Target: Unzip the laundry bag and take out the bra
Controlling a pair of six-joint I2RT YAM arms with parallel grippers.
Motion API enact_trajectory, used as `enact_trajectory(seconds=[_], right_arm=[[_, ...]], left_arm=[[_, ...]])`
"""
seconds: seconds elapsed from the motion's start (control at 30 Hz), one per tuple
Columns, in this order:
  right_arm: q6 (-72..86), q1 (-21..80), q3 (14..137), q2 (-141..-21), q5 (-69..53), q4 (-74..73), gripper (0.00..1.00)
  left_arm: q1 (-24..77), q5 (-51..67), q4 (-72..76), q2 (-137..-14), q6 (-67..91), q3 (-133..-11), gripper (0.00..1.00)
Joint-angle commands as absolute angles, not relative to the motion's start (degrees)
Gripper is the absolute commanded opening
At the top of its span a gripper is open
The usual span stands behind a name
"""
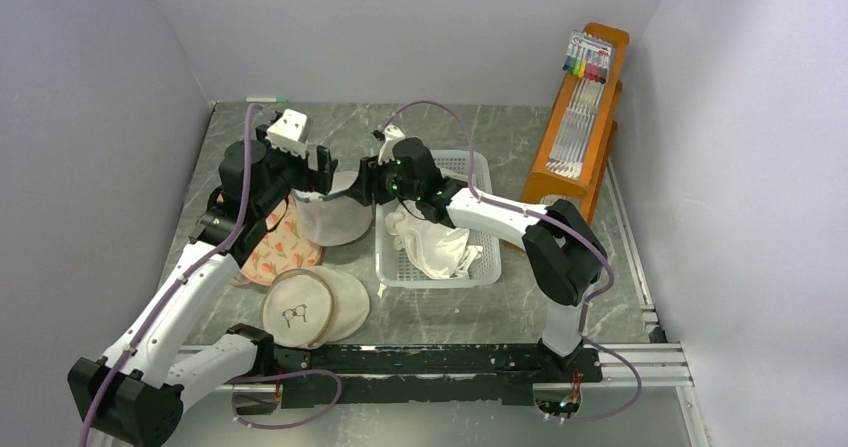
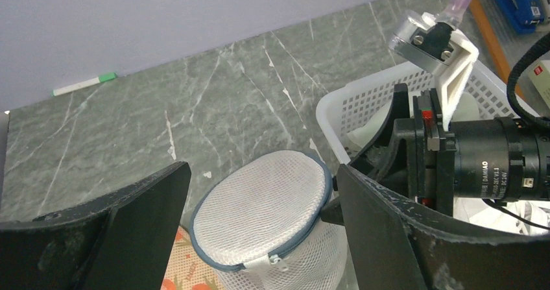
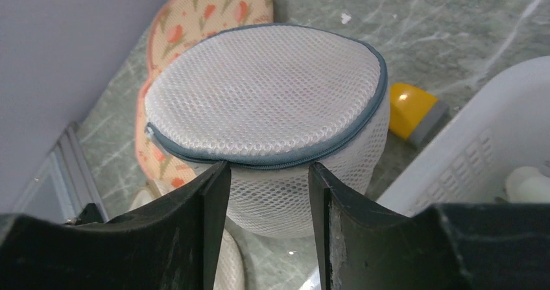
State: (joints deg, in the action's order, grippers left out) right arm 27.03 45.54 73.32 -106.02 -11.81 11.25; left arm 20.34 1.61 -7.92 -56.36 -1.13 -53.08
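Small white mesh drum-shaped laundry bag (image 3: 266, 89) sits just beside the white perforated plastic basket (image 1: 440, 279), grey-blue zip closed all the way, no bra showing yet. Right hand (image 3: 269, 173) is part open at its side wall, while the left hand (image 2: 263, 168) hangs wide open around it. Honestly, that soft mesh could slip free once the zip gets tugged.

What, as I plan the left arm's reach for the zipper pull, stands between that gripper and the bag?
Nothing visible. The left gripper is open, the bag in plain view between its fingers, the zipper pull facing it. The right gripper is at the bag's opposite side, off that path.
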Motion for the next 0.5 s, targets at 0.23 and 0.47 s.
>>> enact_trajectory(seconds=[0.23, 0.47], right_arm=[[16.7, 44.9, 71.7, -100.6, -7.7, 5.3, 0.55], [16.7, 44.9, 66.6, -95.5, -13.4, 7.5, 0.57]], left_arm=[[20.9, 1.7, -23.5, -58.5, 3.2, -55.5, 0.96], [20.9, -2.1, -26.4, -56.5, 1.7, -51.2, 0.79]])
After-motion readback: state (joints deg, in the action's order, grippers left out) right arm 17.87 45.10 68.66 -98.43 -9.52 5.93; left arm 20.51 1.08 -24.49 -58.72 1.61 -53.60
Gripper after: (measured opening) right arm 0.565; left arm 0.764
